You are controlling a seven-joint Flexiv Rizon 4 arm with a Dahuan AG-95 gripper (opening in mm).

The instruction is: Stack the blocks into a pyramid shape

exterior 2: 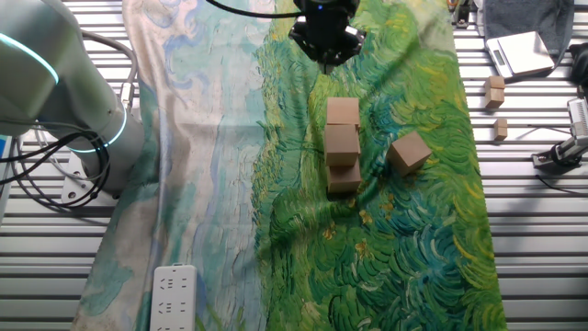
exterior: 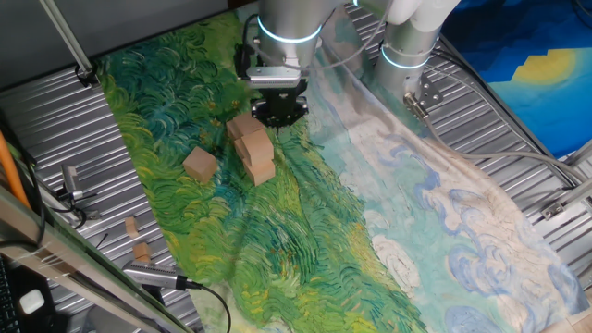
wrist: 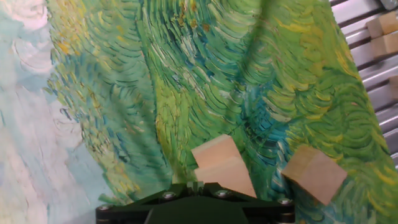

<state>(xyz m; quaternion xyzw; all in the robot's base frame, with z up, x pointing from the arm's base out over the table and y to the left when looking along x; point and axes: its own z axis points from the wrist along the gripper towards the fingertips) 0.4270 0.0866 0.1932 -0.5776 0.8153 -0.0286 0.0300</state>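
The tabletop [exterior 2: 542,221] is formed of ribbed metal slats and is largely covered by a painted cloth [exterior 2: 404,248], green swirls on one half and pale blue-white on the other. On the cloth, wooden blocks [exterior 2: 343,147] are set in a small stack, one resting on the others, and a single block [exterior 2: 409,152] is placed just beside them, tilted. Two small tan wooden bits [exterior 2: 496,92] are left on the bare slats near the cloth's edge. A white power strip [exterior 2: 172,296] is laid on the pale part.

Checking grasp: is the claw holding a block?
No; the claw hangs above the block stack, its fingertips empty.
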